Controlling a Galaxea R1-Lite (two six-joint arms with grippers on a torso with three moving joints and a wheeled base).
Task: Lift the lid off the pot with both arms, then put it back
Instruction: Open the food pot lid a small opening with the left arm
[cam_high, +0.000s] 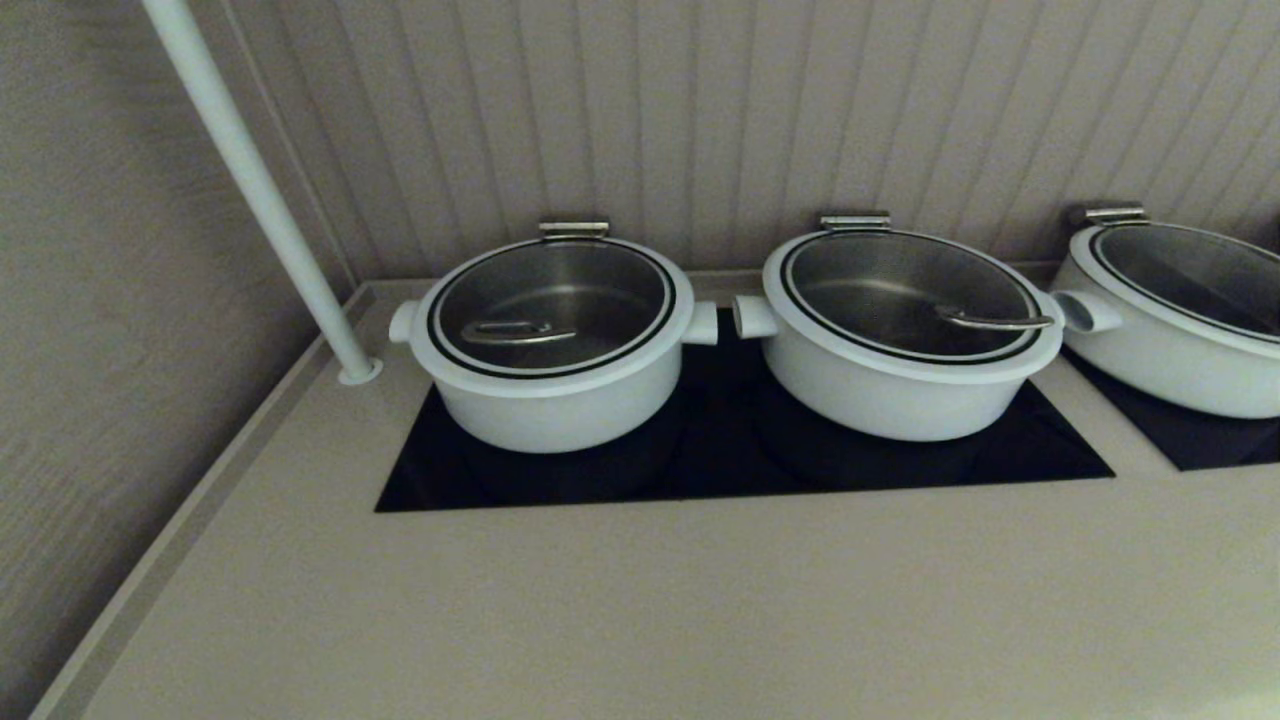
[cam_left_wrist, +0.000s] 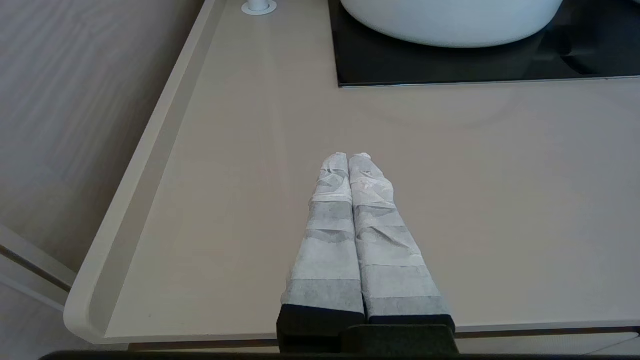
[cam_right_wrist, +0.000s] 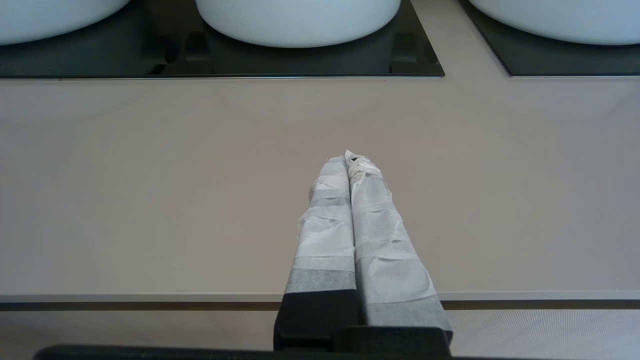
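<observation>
Fingers (cam_left_wrist: 350, 170) of the left gripper (cam_left_wrist: 348, 159) are pressed flat together, wrapped in whitish tape, holding nothing — they hang over the near part of the beige counter (cam_left_wrist: 250, 200), short of the black cooktop panel (cam_left_wrist: 450, 65). The right gripper (cam_right_wrist: 350, 157) is likewise clenched on nothing above the counter's near edge. Neither arm appears in the head view. At centre-left of that view stands the pot (cam_high: 545, 405), white and straight-sided, with two short stub handles, on the black panel. Its lid (cam_high: 552, 305) sits in place — clear glass inside a white rim and black ring, a looped steel wire handle on top. A wider white pot (cam_high: 900, 385) stands just to the right.
</observation>
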